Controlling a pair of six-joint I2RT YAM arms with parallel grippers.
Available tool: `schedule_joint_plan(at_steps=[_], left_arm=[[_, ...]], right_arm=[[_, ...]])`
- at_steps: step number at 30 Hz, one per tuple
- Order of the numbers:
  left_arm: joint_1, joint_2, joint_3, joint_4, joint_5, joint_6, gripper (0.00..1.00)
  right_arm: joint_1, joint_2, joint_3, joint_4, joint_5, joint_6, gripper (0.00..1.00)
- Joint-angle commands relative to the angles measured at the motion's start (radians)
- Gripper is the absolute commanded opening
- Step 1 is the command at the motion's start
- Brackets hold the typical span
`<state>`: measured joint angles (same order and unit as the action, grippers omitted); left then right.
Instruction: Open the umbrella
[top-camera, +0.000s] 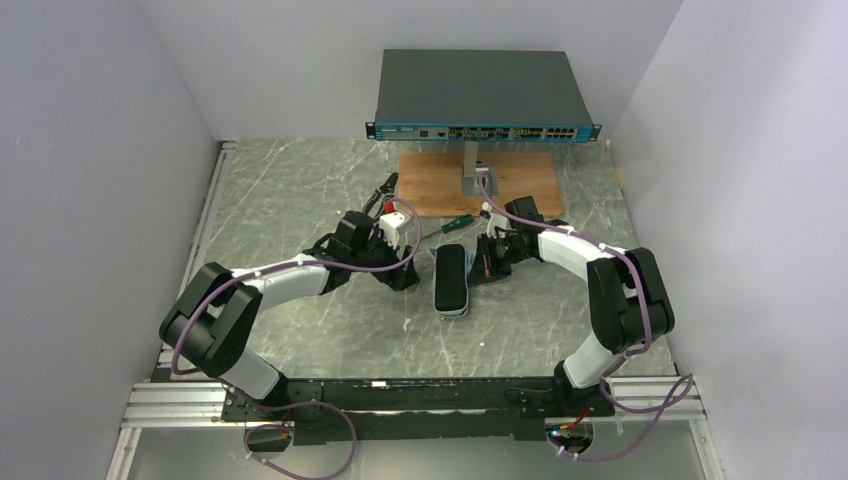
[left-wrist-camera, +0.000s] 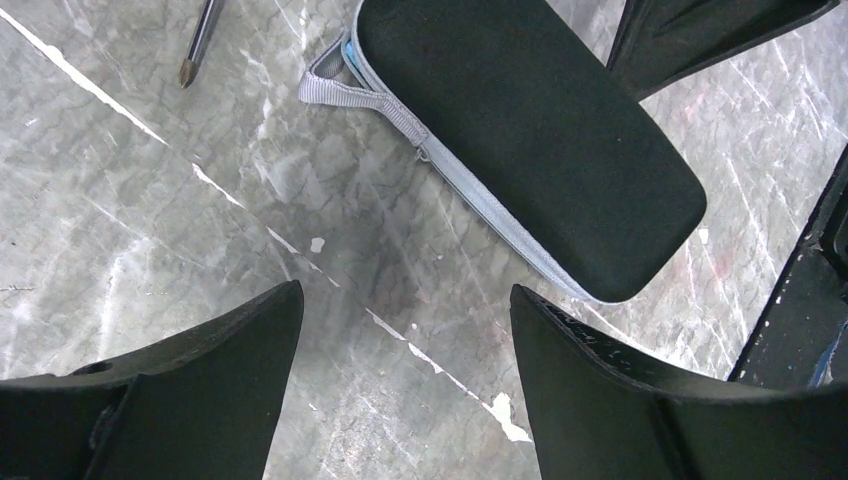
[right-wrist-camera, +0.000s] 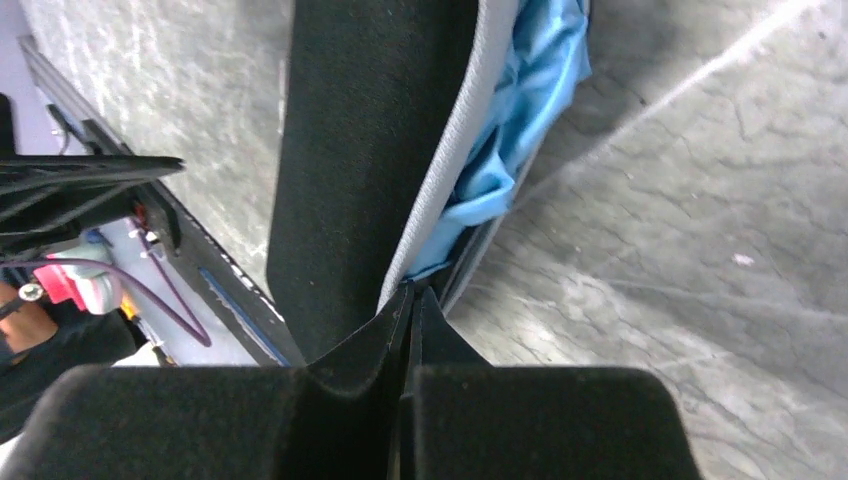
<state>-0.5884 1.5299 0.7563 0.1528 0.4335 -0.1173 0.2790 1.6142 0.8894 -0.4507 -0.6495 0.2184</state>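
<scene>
**Ops:** Status on the grippers?

**Me:** My right gripper (right-wrist-camera: 412, 290) is clenched tight, tips against the umbrella (right-wrist-camera: 350, 150) at its grey seam, where the blue canopy (right-wrist-camera: 520, 110) bulges out. I can't tell if any fabric is caught. My left gripper (left-wrist-camera: 405, 295) is spread wide over bare table (left-wrist-camera: 150, 230), with nothing between its fingers.

**Ops:** And the umbrella itself?

**Me:** It's folded flat between the 2 arms, with the strap loop (left-wrist-camera: 350, 95) at the far end near the screwdriver (left-wrist-camera: 197, 45).

**Ops:** Plan?

**Me:** I'd check that the pinch holds, then pin the black body with the left and peel slowly. Otherwise I expect it to slide.
</scene>
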Motion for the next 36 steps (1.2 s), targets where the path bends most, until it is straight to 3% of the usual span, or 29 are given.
schedule_joint_plan(at_steps=[1, 7, 12, 16, 18, 28, 32, 36], left_arm=[[-0.003, 0.019, 0.034, 0.024, 0.018, 0.011, 0.81], [-0.002, 0.019, 0.031, 0.032, 0.017, 0.010, 0.83], [-0.003, 0.001, 0.024, 0.041, 0.023, 0.011, 0.85], [-0.003, -0.018, 0.012, 0.039, 0.021, 0.019, 0.86], [-0.004, -0.028, 0.003, 0.039, 0.019, 0.021, 0.86], [-0.008, -0.060, -0.017, 0.042, 0.019, 0.062, 0.86], [-0.097, -0.172, -0.034, 0.027, -0.112, 0.216, 0.92], [-0.167, -0.267, -0.063, 0.022, -0.210, 0.251, 0.99]], right_arm=[[0.009, 0.014, 0.054, 0.063, -0.091, 0.040, 0.00], [0.022, 0.022, 0.043, 0.073, -0.133, 0.054, 0.03], [0.029, 0.046, 0.058, 0.079, -0.158, 0.074, 0.29], [0.043, 0.040, 0.079, 0.088, -0.152, 0.114, 0.58], [0.054, 0.043, 0.088, 0.089, -0.145, 0.131, 0.66], [0.106, 0.094, 0.158, 0.091, -0.087, 0.182, 0.64], [0.105, 0.073, 0.179, 0.096, -0.124, 0.210, 0.62], [0.106, 0.033, 0.149, 0.169, -0.177, 0.281, 0.62]])
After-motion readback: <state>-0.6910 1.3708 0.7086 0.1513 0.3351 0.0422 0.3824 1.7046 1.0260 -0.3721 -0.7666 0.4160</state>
